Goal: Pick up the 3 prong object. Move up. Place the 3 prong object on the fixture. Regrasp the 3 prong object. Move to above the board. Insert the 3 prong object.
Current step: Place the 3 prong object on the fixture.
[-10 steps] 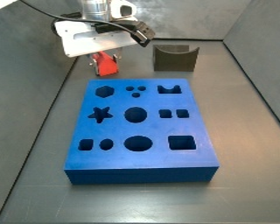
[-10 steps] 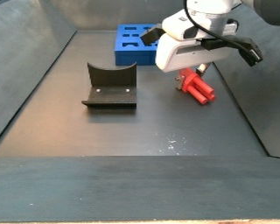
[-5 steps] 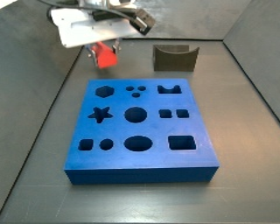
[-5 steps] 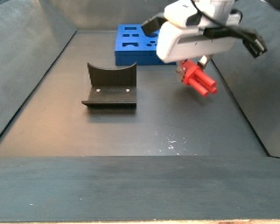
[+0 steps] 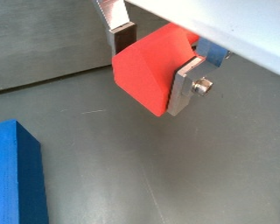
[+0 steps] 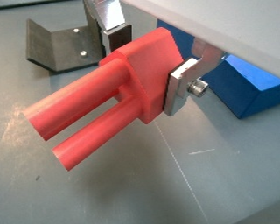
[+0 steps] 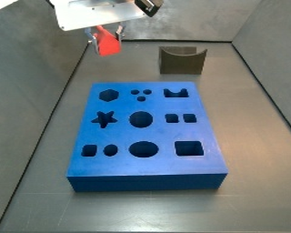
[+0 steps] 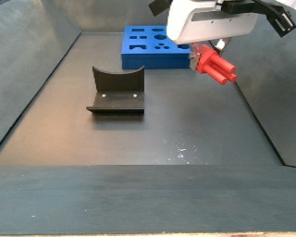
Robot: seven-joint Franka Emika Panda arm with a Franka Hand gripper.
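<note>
My gripper (image 5: 154, 66) is shut on the 3 prong object (image 5: 149, 66), a red-orange block whose round prongs stick out past the fingers in a wrist view (image 6: 95, 114). It hangs well above the floor in both side views (image 7: 106, 40) (image 8: 214, 65). The gripper (image 7: 102, 27) is beyond the far left corner of the blue board (image 7: 145, 136), and to the left of the fixture (image 7: 181, 60). The fixture also shows in a side view (image 8: 115, 91) and in a wrist view (image 6: 55, 45). The board lies at the back in a side view (image 8: 148, 48).
Grey walls close in the dark floor on the sides in both side views. A corner of the board shows in both wrist views (image 5: 14, 175) (image 6: 250, 87).
The gripper has risen with the 3 prong object held in it, from just above the floor to well above it. The board and the fixture have not moved.
</note>
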